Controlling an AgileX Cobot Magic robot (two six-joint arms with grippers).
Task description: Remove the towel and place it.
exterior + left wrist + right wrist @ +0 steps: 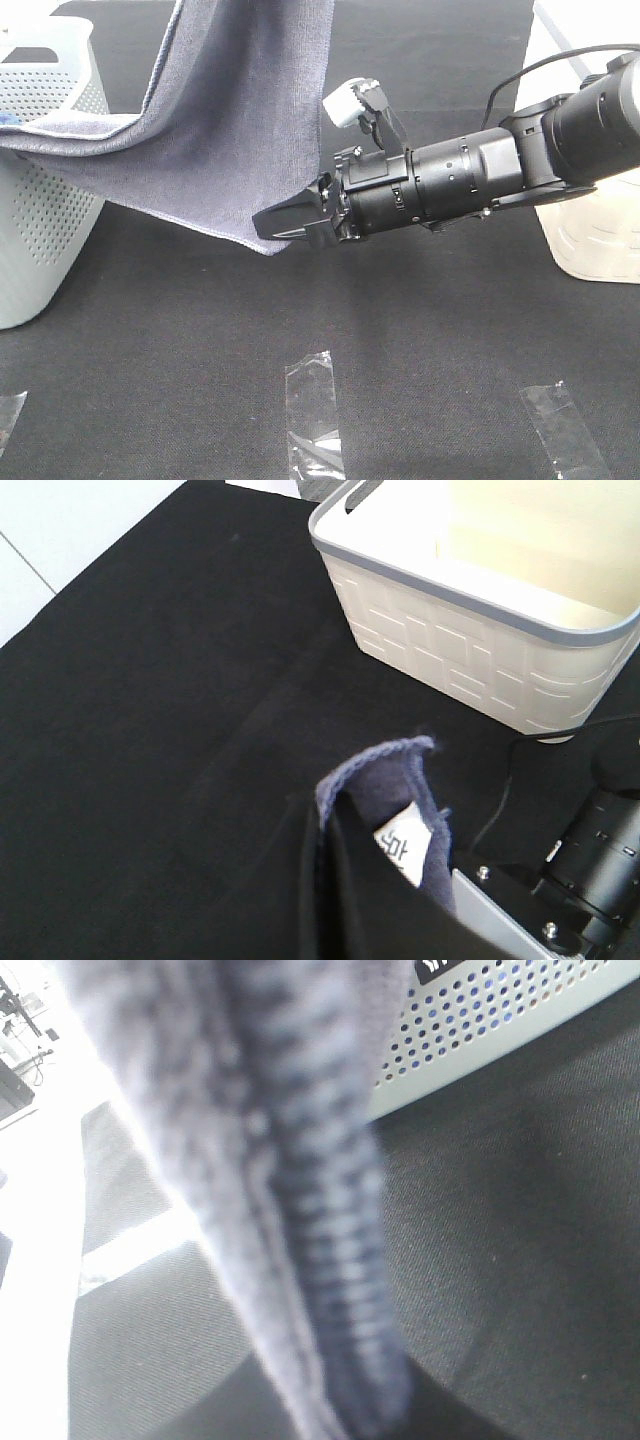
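One towel (235, 120) is hanging in view, and it is carrying one white label (405, 848). Two baskets are standing on the single black-covered table (450, 340): one white perforated basket (45, 215) at its left edge and one cream basket (590, 235) with a brick-patterned wall at its right edge. Three strips of clear tape are lying along the table's front edge: the left strip (8, 412) by the corner, the middle strip (313, 412), and the right strip (562, 428). One black arm (480, 175) is showing in the high view, bearing one small white box (352, 102).
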